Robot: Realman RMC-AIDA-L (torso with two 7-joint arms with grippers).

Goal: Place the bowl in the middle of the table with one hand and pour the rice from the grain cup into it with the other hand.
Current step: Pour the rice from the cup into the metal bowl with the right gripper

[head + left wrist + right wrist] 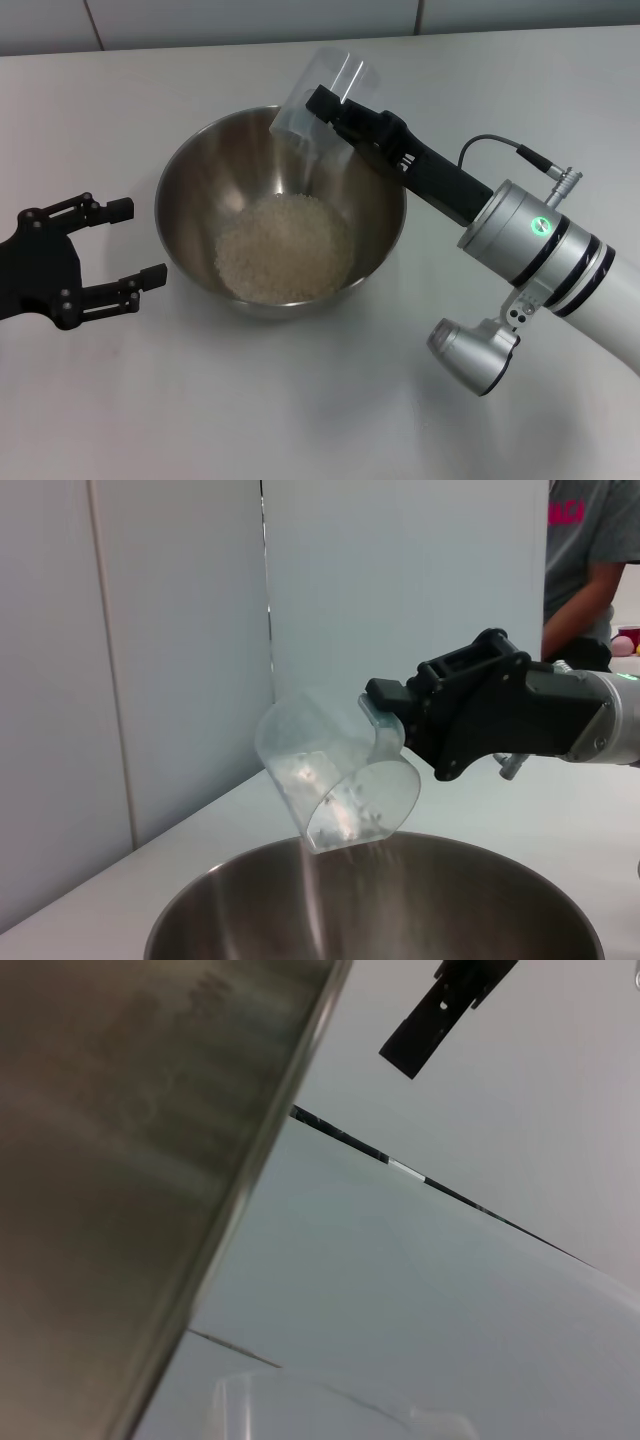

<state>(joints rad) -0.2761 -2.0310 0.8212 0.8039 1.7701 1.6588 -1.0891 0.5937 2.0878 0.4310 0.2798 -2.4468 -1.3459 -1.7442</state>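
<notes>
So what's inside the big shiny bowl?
A pale heap of rice lies in the bowl, with the tipped grain cup, held by the right gripper, above it. The bowl's bottom under the heap is covered.

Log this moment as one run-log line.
step: pouring | right gripper: shut on grain cup, tipped over bowl | rice: heaped in bowl | left gripper: open, beside bowl, apart

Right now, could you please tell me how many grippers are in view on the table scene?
2. The left gripper waits open beside the bowl on the table; the right gripper holds the tipped grain cup over it.
</notes>
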